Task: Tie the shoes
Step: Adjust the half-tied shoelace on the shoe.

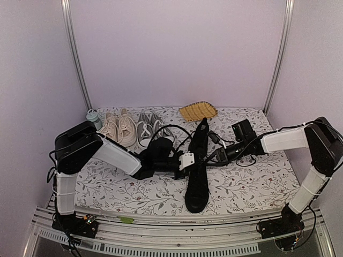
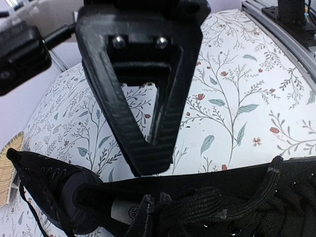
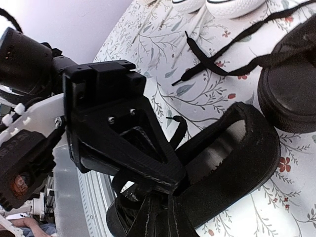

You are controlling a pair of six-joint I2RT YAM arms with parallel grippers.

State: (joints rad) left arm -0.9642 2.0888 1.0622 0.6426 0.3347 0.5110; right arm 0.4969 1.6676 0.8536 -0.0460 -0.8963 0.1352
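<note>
The all-black low-top canvas sneakers [image 1: 197, 184] lie end to end mid-table; on a pale inner tag [image 2: 132, 212] we seem to read "38". Over them the left gripper [image 2: 148, 165] has its jaws pressed together and the right gripper has its jaws slightly open. Beneath is a white floral-print tablecloth [image 1: 252, 182], with lilac walls [image 1: 177, 53] around.

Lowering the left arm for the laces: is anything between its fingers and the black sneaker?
Nothing visible. The left gripper hangs shut close over the black sneaker, with its laces right below. Only bare tablecloth shows behind the fingers.
</note>
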